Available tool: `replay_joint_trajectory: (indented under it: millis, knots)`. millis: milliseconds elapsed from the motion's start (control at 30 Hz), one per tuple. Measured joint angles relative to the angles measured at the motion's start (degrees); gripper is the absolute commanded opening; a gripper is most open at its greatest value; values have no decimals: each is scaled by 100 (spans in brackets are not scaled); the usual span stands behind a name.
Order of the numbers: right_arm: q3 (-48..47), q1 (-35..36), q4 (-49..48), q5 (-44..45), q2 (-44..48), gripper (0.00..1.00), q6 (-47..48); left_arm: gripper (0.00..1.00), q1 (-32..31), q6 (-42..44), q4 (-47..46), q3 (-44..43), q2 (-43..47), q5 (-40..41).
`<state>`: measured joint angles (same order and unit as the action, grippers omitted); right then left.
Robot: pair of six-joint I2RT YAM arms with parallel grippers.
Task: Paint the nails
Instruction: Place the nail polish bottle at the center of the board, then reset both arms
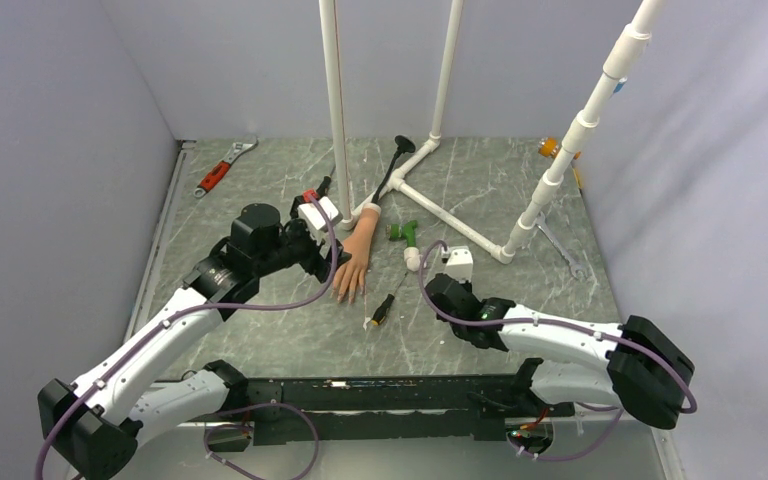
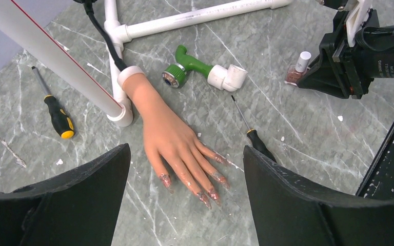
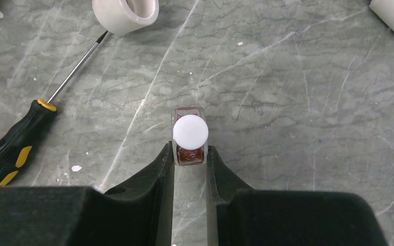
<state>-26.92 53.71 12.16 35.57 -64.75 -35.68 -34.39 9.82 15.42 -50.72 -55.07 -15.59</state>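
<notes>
Right hand (image 3: pixel 190 149): fingers closed on the glass body of a nail polish bottle (image 3: pixel 190 131), gripped low with the white cap left free. The bottle stands upright on the tabletop (image 3: pixel 297 92). This is probably a steadying hold, so the cap and its brush can be taken from above. The contents look reddish and glittery. Left hand (image 2: pixel 185 152): open, fingers spread wide and holding nothing. It hovers over the mannequin hand (image 2: pixel 169 136), so its camera looks slantwise down at the work. The mannequin hand lies palm down, fingers fanned, with its white cuff against the foot of the PVC pipe frame (image 2: pixel 184 19). The nails (image 2: pixel 214 195) point toward the arms, well apart from the bottle. They are long, tapered and translucent, flecked with pinkish glitter, and could be partly coated; coverage looks uneven. A black-and-yellow screwdriver (image 3: pixel 10 154) lies between the fingertips and the bottle. A green fitting (image 2: pixel 184 64) lies farther back.
</notes>
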Motion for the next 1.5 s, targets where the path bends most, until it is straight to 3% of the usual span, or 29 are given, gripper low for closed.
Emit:
replay_joint_trajectory:
  millis: [267,567,633,700,833,1033,1267,1500]
  knots:
    - [0,-28,-208,15,-166,0,-326,82,-22,2,42,-31,-96,46]
    - [-125,-46,-203,48,-826,11,-557,82,-33,4,48,-44,-107,48]
    - [-175,-46,-199,52,-896,16,-599,83,-33,4,48,-44,-107,48]
    - [-205,-46,-168,52,-918,32,-621,84,-37,4,52,-44,-107,48]
    - [-260,-46,-35,44,-920,53,-658,87,-37,33,59,-44,-107,46]
    - [-321,-46,146,15,-750,77,-590,85,-37,66,59,-44,-103,50]
    - [-660,-15,579,11,-387,88,-393,85,-37,66,101,-44,-103,74]
    - [-1040,61,772,-37,754,93,417,82,-37,66,164,-44,-101,94]
